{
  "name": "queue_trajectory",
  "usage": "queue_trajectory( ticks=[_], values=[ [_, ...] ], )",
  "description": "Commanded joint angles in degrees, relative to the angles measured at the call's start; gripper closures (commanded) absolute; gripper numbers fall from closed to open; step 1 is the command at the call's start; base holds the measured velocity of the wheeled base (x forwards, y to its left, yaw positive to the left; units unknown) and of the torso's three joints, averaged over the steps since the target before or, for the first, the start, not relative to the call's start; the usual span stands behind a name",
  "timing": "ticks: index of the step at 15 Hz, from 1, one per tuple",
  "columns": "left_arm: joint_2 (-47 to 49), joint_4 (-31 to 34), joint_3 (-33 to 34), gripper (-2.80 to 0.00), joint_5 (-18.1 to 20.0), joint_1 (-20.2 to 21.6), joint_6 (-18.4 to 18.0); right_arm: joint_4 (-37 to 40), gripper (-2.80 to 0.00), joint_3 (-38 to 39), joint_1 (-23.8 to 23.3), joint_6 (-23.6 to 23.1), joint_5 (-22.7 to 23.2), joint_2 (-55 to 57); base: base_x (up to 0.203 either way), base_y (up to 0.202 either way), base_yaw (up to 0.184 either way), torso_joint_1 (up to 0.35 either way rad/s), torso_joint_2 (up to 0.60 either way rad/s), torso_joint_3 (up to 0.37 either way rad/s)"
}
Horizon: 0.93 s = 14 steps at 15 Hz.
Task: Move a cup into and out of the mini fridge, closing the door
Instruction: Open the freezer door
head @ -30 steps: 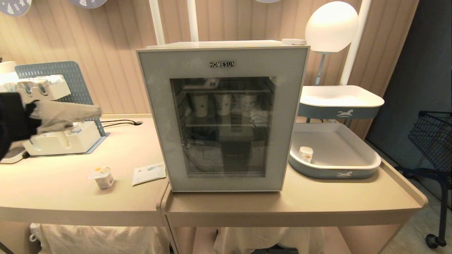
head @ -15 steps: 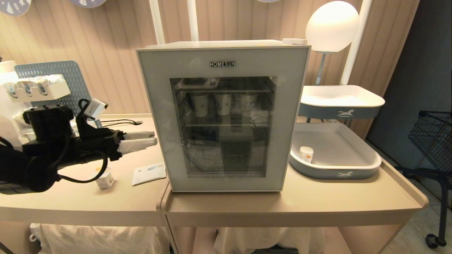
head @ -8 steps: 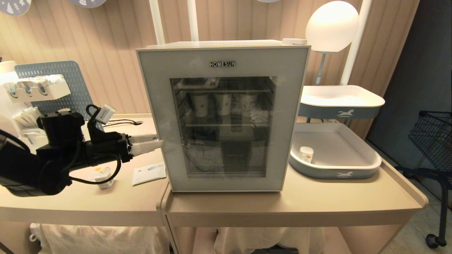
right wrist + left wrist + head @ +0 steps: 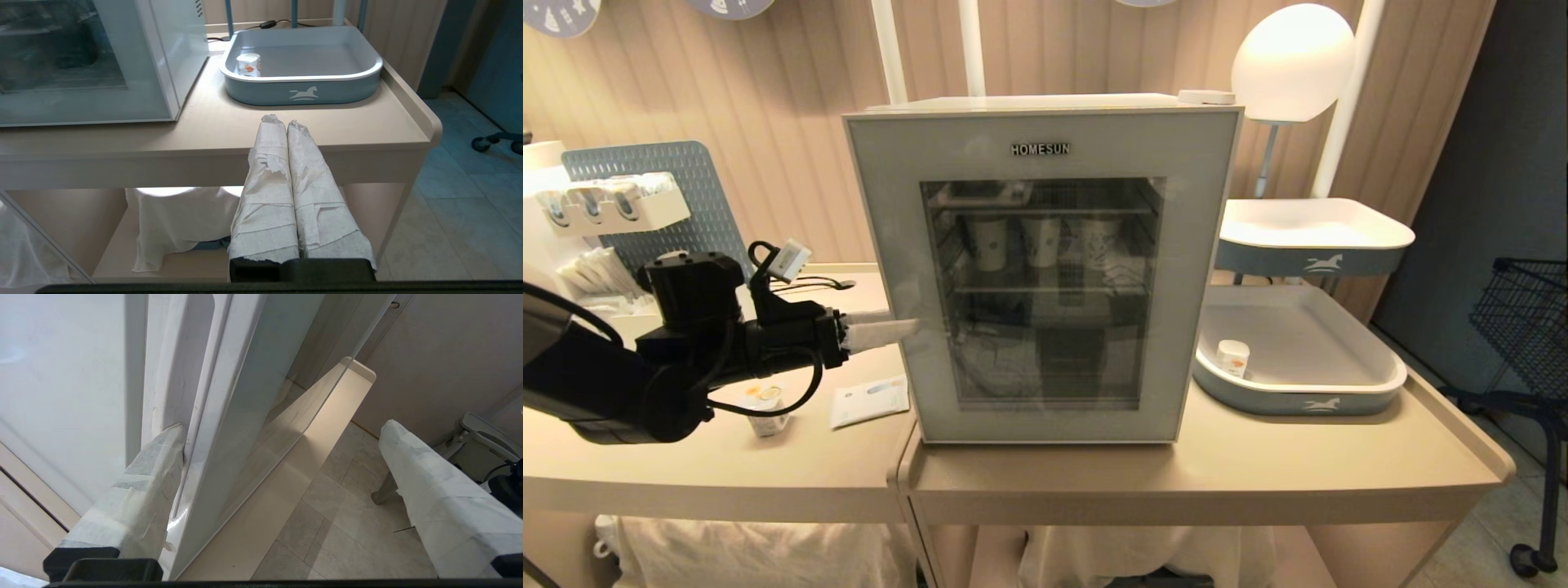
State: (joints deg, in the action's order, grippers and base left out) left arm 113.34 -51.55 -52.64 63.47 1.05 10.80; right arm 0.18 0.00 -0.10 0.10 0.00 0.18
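Left gripper (image 4: 898,329), jaws fully spread and holding nothing, straddles the door (image 4: 1045,278) edge at the mini fridge's (image 4: 1029,104) 9 o'clock side. The cup (image 4: 766,411) stands on the table (image 4: 686,465), at 7 o'clock from the fingers. Left wrist view alone shows one fingertip (image 4: 165,443) touching the door seam. Right gripper (image 4: 282,122) is closed, empty, parked.

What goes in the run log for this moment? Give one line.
left gripper: open, one finger at door edge, left side | door: closed | cup: on table, untouched | right gripper: shut, parked
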Motion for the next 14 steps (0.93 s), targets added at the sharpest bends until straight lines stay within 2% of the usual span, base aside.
queue_trajectory(
  ticks=[1, 3, 7, 14],
  values=[
    [0.9, -1.1, -0.3, -2.80, 0.4, -0.9, -0.1, 0.0, 0.00, 0.0, 0.0, 0.0, 0.0, 0.1, 0.000, 0.000, 0.000, 0.000, 0.00, 0.000],
    [0.0, -4.7, 0.3, -2.80, 0.4, -1.0, 1.1, 0.0, 0.00, 0.0, 0.0, 0.0, 0.0, 0.1, 0.000, 0.000, 0.000, 0.000, 0.00, 0.000],
    [-4.8, -5.0, 2.9, -2.80, 0.6, -1.0, 3.5, 0.0, 0.00, 0.0, 0.1, 0.0, 0.0, 0.1, 0.000, 0.000, 0.000, 0.000, 0.00, 0.000],
    [-13.3, -5.1, 12.0, -2.80, 1.3, -0.8, 3.2, 0.0, 0.00, 0.0, 0.1, 0.0, 0.0, 0.1, 0.000, 0.000, 0.000, 0.000, 0.00, 0.000]
  ],
)
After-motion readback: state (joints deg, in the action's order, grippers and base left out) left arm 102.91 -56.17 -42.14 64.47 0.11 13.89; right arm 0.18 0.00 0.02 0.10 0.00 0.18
